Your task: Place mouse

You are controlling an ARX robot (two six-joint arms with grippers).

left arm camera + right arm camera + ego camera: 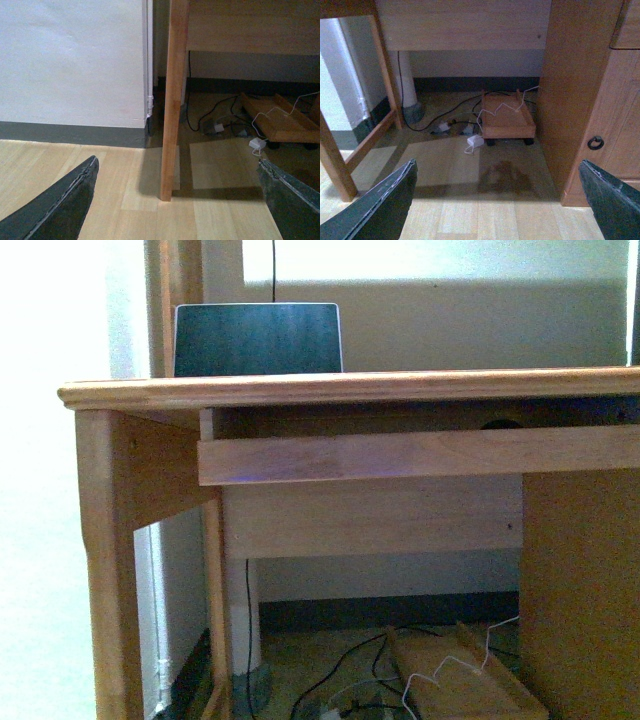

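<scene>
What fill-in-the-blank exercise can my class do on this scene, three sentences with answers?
The laptop stands on top of the wooden ___.
The left gripper and right gripper are both ___, holding nothing.
The low wooden trolley sits on the ___ beside a white adapter.
Missing words: desk; open; floor.

Wooden desk with laptop.
Laptop upright at rear left; underneath, a low wooden stand, dark cables and a white adapter on the floor.

The mouse was out of sight: it showed in none of the three views, and neither pair of jaws held it.
</scene>
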